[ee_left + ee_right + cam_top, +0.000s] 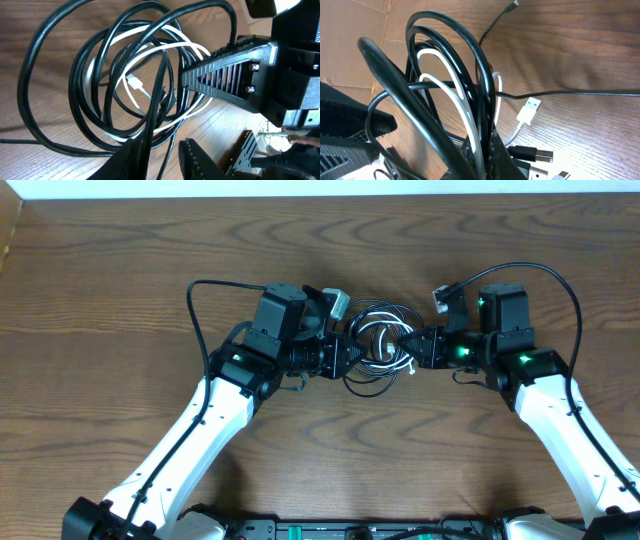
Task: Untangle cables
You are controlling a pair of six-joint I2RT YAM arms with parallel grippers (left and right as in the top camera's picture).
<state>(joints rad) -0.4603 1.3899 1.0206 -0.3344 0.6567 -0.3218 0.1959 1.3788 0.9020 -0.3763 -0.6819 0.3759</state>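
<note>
Cables (pixel 378 348), ends visible between tools

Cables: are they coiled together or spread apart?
Coiled together: the black cables and the white cable loop through one bundle between both grippers.

You will find no legible text, label, brand, number or sign in any view: none on the cables (pixel 380 345), none on the plug ends, arms or worktop (pixel 120 280).
</note>
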